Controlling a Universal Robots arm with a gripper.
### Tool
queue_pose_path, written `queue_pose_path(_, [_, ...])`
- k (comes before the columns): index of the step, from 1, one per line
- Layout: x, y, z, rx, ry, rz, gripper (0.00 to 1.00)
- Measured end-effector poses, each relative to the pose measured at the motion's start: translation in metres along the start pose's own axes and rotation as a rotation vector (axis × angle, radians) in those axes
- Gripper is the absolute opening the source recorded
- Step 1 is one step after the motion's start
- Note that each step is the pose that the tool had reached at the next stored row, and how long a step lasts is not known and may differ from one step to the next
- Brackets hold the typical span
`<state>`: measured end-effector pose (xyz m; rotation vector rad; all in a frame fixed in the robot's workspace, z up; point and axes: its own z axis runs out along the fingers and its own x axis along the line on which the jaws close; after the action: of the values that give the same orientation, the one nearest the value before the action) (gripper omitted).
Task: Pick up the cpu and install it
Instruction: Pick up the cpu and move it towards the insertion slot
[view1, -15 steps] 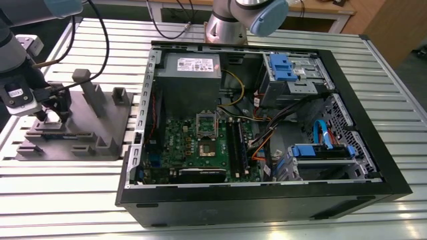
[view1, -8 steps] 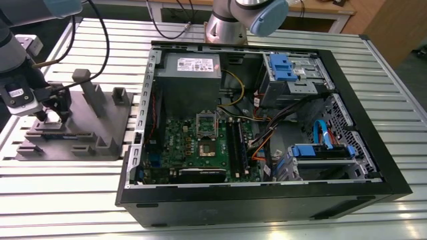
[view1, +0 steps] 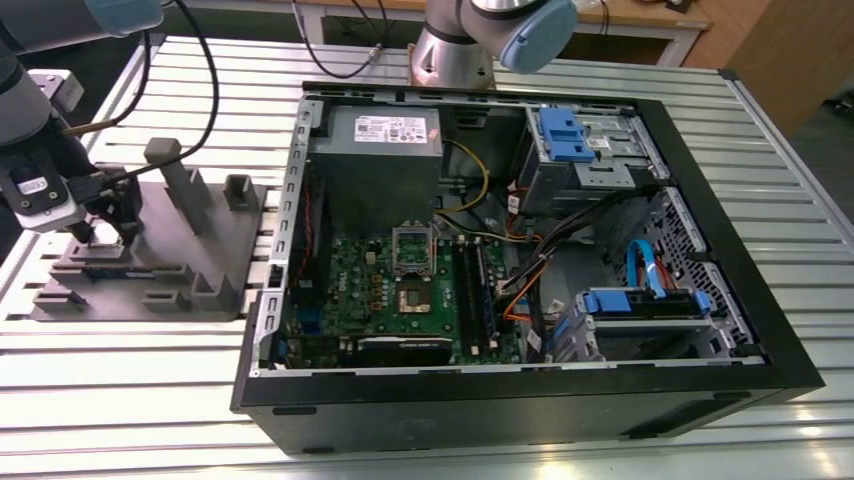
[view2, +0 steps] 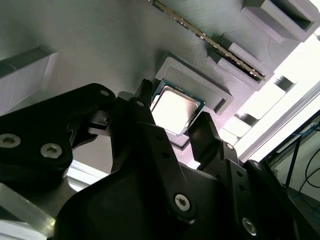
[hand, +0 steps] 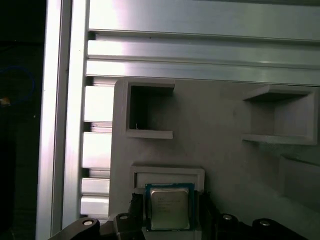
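Gripper (view2: 173, 110) hovering over grey fixture (view1: 220, 245), jaws spread, straddling cpu (hand: 169, 207) — chip lying flat in its recess, not yet gripped. Risk: closing off-centre — one side touching first, tilting chip, wedging it against recess wall, or giving weak grasp.

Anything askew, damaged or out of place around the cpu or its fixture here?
Nothing stands out. The cpu lies flat and square in its recess on the grey fixture, with the pincer right at it. The open computer case looks orderly.
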<state>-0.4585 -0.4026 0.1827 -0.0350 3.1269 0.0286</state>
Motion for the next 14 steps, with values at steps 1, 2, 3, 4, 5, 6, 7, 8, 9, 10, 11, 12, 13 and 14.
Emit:
queue_pose_path(1, [0.0, 0.0, 0.0, 0.0, 0.0, 0.0, 0.55])
queue_pose_path(2, [0.0, -0.0001, 0.0, 0.0001, 0.0002, 0.0, 0.55])
queue_pose_path(3, [0.0, -0.0001, 0.0, 0.0001, 0.0001, 0.0, 0.48])
queue_pose_path(4, [0.0, -0.0001, 0.0, 0.0, 0.0, 0.0, 0.48])
queue_pose_path(5, [0.0, -0.0001, 0.0, 0.0, 0.0001, 0.0, 0.48])
queue_pose_path(6, [0.0, -0.0001, 0.0, 0.0, 0.0001, 0.0, 0.47])
queue_pose_path(7, [0.0, -0.0001, -0.0001, -0.0001, -0.0001, 0.0, 0.47])
queue_pose_path(8, [0.0, -0.0001, -0.0005, -0.0002, -0.0002, 0.0, 0.47])
queue_pose_path(9, [0.0, -0.0001, -0.0014, -0.0002, 0.0, 0.0, 0.47])
queue_pose_path(10, [0.0, -0.0001, -0.0026, -0.0001, 0.0001, 0.0, 0.47])
queue_pose_path(11, [-0.0001, 0.0, -0.0039, -0.0002, 0.0, 0.0, 0.47])
queue_pose_path(12, [-0.0001, 0.0, -0.0053, -0.0002, 0.0, 0.0, 0.47])
queue_pose_path(13, [-0.0001, 0.0, -0.0071, -0.0002, 0.0, 0.0, 0.47])
queue_pose_path(14, [-0.0001, 0.0001, -0.0092, -0.0001, 0.0001, 0.0, 0.47])
